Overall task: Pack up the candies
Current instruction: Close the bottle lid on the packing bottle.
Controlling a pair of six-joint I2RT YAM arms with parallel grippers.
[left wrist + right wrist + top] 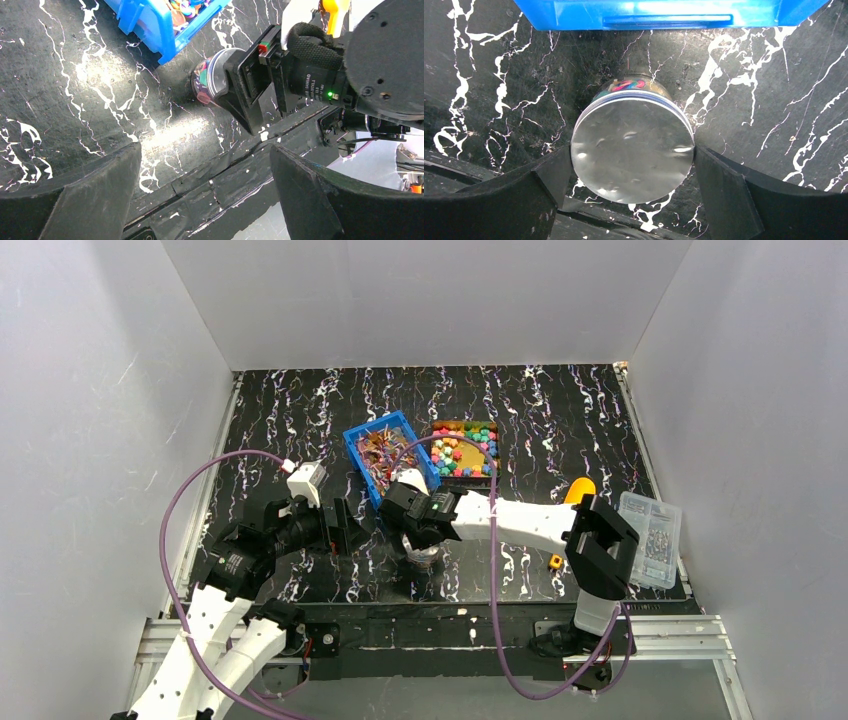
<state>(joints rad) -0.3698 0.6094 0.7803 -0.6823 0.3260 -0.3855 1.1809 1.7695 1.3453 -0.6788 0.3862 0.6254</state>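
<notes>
The candies (463, 452) lie in bright colours in a brown tray (464, 426) at the back middle. More candies (629, 84) show through the wall of a clear jar (633, 147) with a silver lid, standing on the table. My right gripper (633, 185) straddles this jar (422, 555). Its fingertips (559, 170) lie right against both sides of the lid, and whether they press on it does not show. My left gripper (205, 195) hovers open and empty to the jar's (207, 82) left, facing it and my right gripper (250, 85).
A blue bin (390, 455) with brightly coloured bits stands just behind the jar, its wall (664, 12) close to my right gripper. A clear lidded box (650, 538) sits at the right edge, with an orange tool (578, 490) beside it. The table's front edge (240, 165) is near.
</notes>
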